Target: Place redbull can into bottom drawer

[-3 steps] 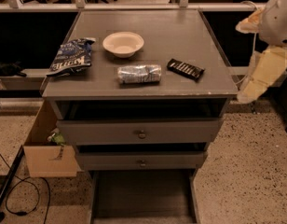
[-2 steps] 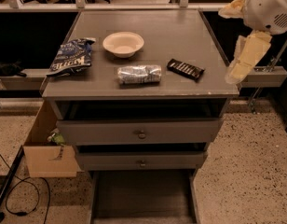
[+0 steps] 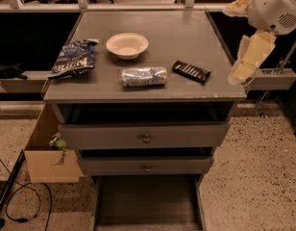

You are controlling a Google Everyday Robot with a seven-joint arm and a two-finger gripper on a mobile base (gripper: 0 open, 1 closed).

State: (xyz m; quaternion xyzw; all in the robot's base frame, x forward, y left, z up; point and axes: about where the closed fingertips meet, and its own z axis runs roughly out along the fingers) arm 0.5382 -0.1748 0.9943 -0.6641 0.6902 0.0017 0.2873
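Claw (image 3: pixel 243 64) hangs at the far right, just off the right edge of the surface (image 3: pixel 179 30), pointing down and a bit left, its tip about level w/ the front edge. It's open; nothing seen in it.

Nearest the camera, the bottom drawer (image 3: pixel 147 201) is pulled out towards the viewer, dark grey floor showing. To its left on the floor: a cardboard box (image 3: pixel 49 155) w/ something green inside, and a black cable (image 3: pixel 23 208). Above the bottom drawer, two knob-fronted drawers (image 3: pixel 146 138), each pulled out slightly.

On the surface, near the front edge and approx. centre, the redbull can (image 3: pixel 143 76) lies on its side, long axis left-right. It's well apart from the claw, to the claw's left, w/ the candy bar (image 3: pixel 191 71) lying between them, just right of the can and not touching it. Chip bag (image 3: pixel 73 59) sits at the left edge. Behind the can, the white bowl (image 3: pixel 127 44) stands upright.
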